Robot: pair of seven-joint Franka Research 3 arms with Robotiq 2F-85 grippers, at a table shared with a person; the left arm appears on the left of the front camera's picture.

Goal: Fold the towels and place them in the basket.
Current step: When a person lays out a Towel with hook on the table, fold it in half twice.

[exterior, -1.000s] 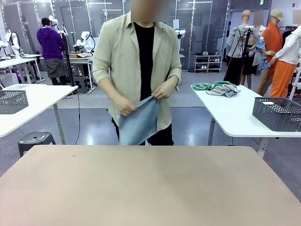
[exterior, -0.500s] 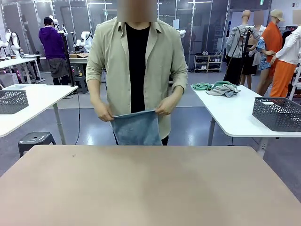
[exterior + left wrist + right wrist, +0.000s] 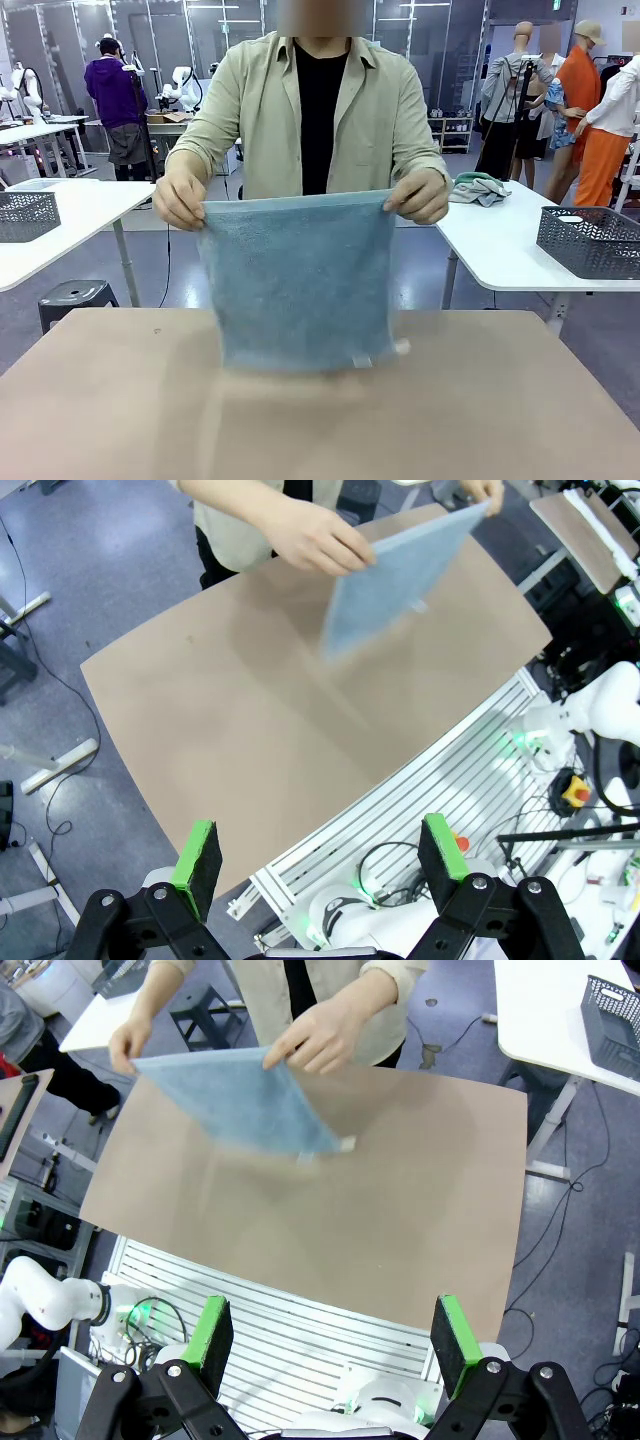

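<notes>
A person at the far side holds a light blue-grey towel (image 3: 300, 280) spread out by its two top corners. It hangs over the far part of the brown table (image 3: 320, 430), with its lower edge and a small white label (image 3: 362, 360) blurred just above the tabletop. The left wrist view shows the towel (image 3: 395, 575) at a slant, far beyond my open left gripper (image 3: 318, 852). My right gripper (image 3: 333, 1338) is open too, high over the near table edge, with the towel (image 3: 240, 1100) far ahead. Neither gripper holds anything.
White side tables flank the brown one. Each bears a dark grey mesh basket, one at the left (image 3: 25, 215) and one at the right (image 3: 590, 240). A pile of green and grey cloth (image 3: 480, 187) lies on the right table. An aluminium frame (image 3: 280, 1330) lies below my grippers.
The person has unfolded the blue towel from a bunch at the waist, stepped up to the table and now holds it spread wide over the far edge. My grippers stay open.
</notes>
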